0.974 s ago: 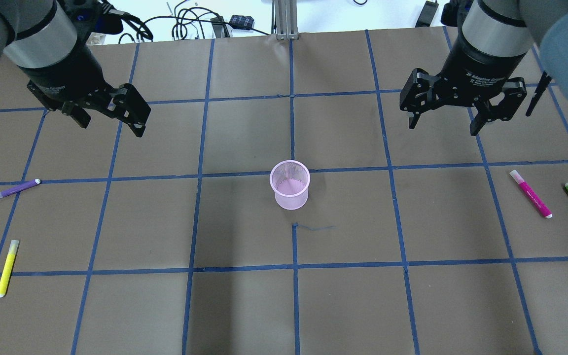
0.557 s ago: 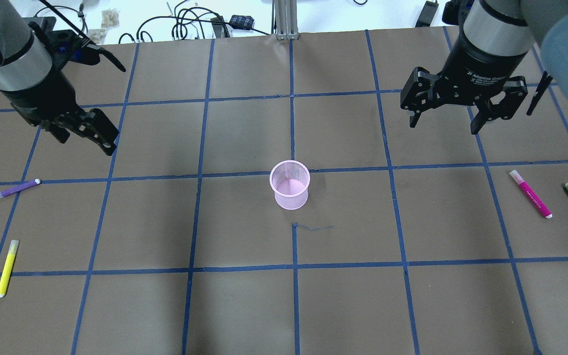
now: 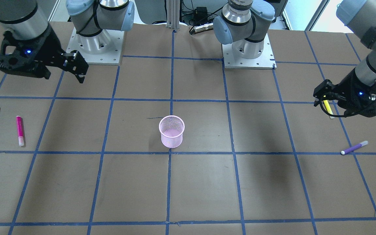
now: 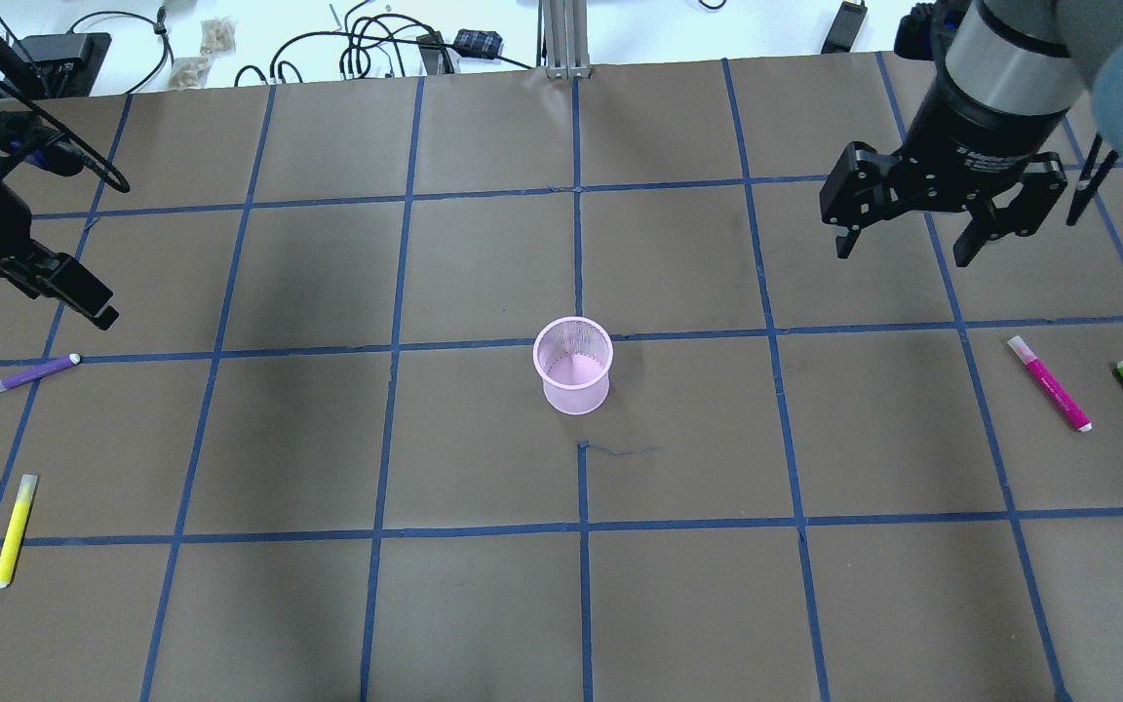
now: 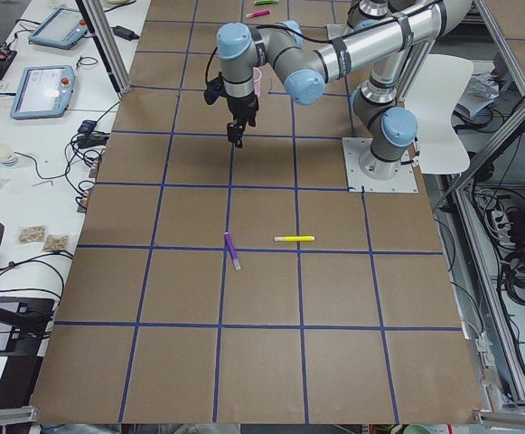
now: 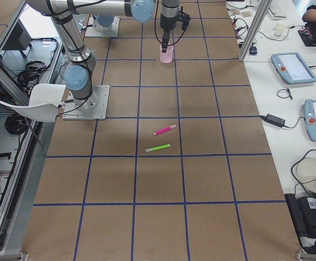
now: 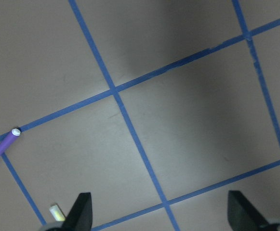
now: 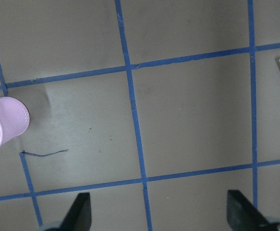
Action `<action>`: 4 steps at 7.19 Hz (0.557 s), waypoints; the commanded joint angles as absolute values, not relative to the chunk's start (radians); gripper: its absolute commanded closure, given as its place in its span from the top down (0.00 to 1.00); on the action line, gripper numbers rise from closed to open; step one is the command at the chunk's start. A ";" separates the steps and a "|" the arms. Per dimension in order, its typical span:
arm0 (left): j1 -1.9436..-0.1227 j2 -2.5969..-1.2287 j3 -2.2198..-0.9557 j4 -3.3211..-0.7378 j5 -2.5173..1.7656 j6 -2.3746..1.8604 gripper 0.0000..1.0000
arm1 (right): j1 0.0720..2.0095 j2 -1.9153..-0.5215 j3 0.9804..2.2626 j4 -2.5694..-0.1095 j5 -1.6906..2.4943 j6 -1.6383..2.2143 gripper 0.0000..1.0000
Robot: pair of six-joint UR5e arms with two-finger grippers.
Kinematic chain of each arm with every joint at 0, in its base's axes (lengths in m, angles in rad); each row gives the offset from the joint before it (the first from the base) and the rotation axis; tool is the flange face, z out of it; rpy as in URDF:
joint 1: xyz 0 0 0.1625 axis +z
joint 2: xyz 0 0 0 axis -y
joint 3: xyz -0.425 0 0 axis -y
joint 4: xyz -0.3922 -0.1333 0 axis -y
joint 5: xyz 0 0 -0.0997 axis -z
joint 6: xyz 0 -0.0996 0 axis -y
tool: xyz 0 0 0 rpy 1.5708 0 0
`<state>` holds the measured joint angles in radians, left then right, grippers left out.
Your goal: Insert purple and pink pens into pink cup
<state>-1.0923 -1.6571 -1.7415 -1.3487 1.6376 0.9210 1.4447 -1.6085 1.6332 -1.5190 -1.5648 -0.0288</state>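
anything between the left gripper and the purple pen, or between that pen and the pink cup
Nothing visible. Only bare brown paper lies between the open left gripper and the purple marker pen, and between that pen and the pink mesh cup.

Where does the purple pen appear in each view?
Front-facing: purple pen at right, below middle.
Overhead: pen at left edge, middle.
Exterior left: pen at centre.
Exterior right: not in it.
Left wrist: pen at left edge.
Right wrist: not in it.
Landmark: yellow pen, near it in those views.
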 commanded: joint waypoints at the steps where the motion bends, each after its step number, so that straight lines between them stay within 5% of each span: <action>1: -0.984 -1.747 -1.744 -1.252 1.632 1.059 1.00 | 1.199 -1.606 1.695 -1.532 -1.559 -0.426 1.00; 4: -0.971 -1.883 -1.755 -1.086 1.638 1.129 1.00 | 1.070 -1.530 1.770 -1.719 -1.598 -0.743 1.00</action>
